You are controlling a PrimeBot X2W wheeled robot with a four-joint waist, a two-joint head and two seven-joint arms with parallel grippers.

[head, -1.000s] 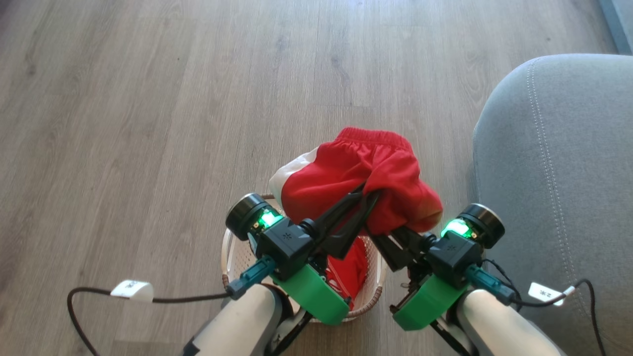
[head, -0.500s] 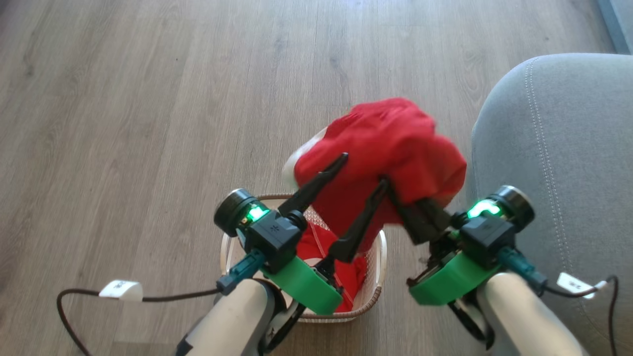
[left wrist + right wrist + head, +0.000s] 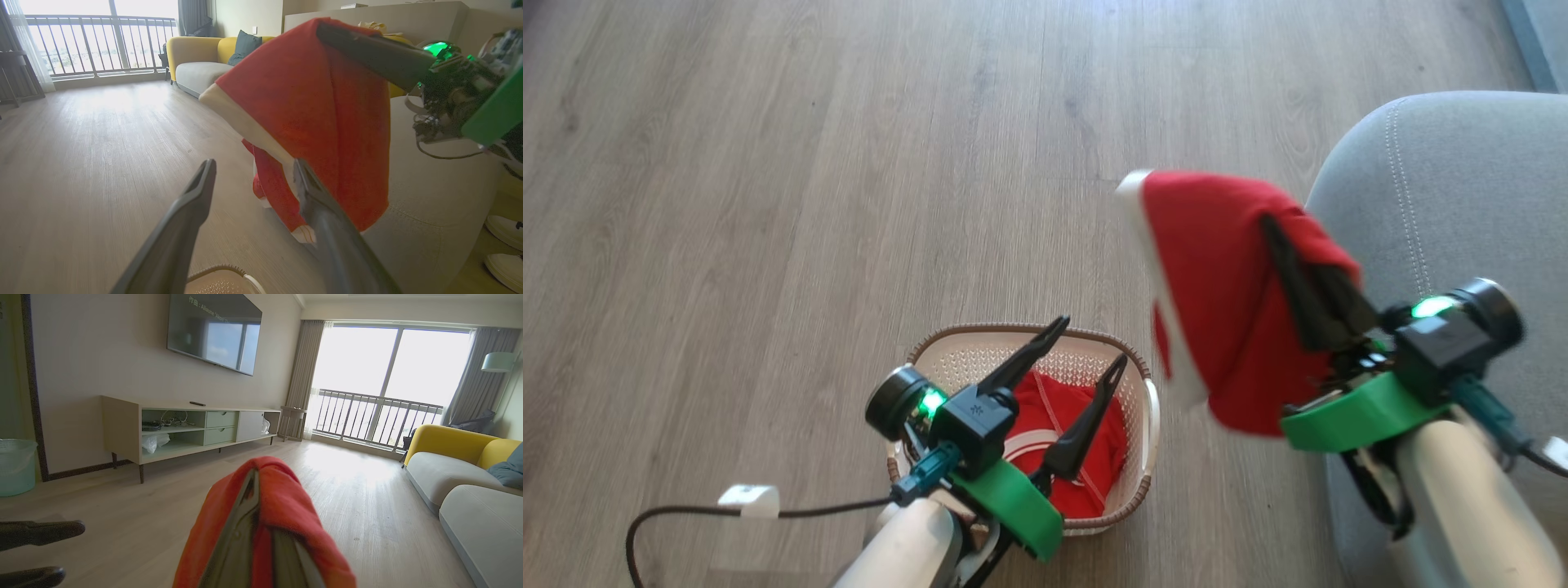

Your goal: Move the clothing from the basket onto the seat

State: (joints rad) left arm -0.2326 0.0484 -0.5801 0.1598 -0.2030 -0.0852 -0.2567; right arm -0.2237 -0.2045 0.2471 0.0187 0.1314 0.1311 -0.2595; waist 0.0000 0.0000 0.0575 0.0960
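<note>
A home living room; a television (image 3: 214, 332) hangs on the wall above a low cabinet (image 3: 184, 430) with drawers and open shelves; across the room stands a yellow-and-grey sofa (image 3: 445, 441) with a dark cushion (image 3: 244, 47); tall windows with curtains (image 3: 300, 379) look onto a balcony railing (image 3: 367, 416); a lamp (image 3: 496, 361) shows near the sofa; the floor (image 3: 809, 204) is wood plank; on it sit a basket (image 3: 956, 359) of red clothing (image 3: 1107, 469), a grey upholstered seat (image 3: 1462, 180), a pale bin (image 3: 14, 465) and white shoes (image 3: 504, 230).

A grey-brown wood-plank floor (image 3: 768, 163) carries the white basket (image 3: 968, 359) with its brown braided rim. The big grey seat (image 3: 1445, 188) stands near it on the right, apart.
</note>
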